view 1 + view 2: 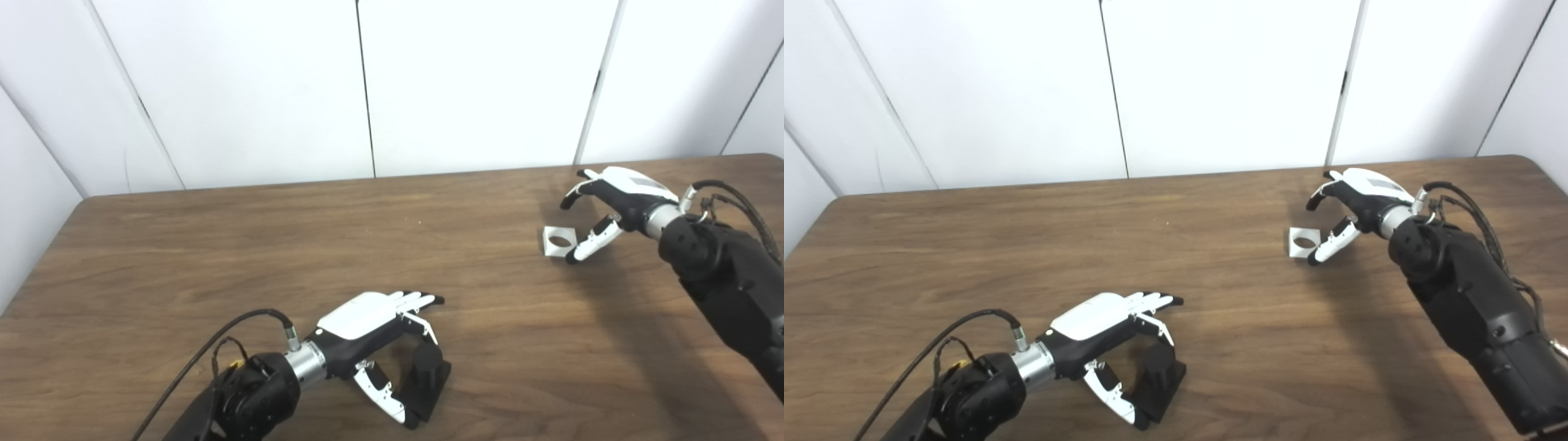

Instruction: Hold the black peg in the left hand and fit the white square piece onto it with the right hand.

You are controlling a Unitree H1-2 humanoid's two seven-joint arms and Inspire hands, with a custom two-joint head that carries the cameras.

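- left hand [373,334] low over the brown wooden table [257,245], fingers and thumb spread wide around the black peg on its flat square base [429,376], not closed on it.
- peg upright on the table's near side.
- right hand [1350,205] fingers apart, holding nothing, thumb tip just beside the white square piece with a round hole [1303,241].
- white piece flat on the table, well apart from the peg.

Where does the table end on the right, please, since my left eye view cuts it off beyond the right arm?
Observer: The right eye view shows the table ending in a rounded far right corner, beyond the right hand.
Operator: Thank you. Does that view show more of the right arm, too?
Observer: Yes, the right forearm shows further towards the elbow, with black cables running along its outer side.
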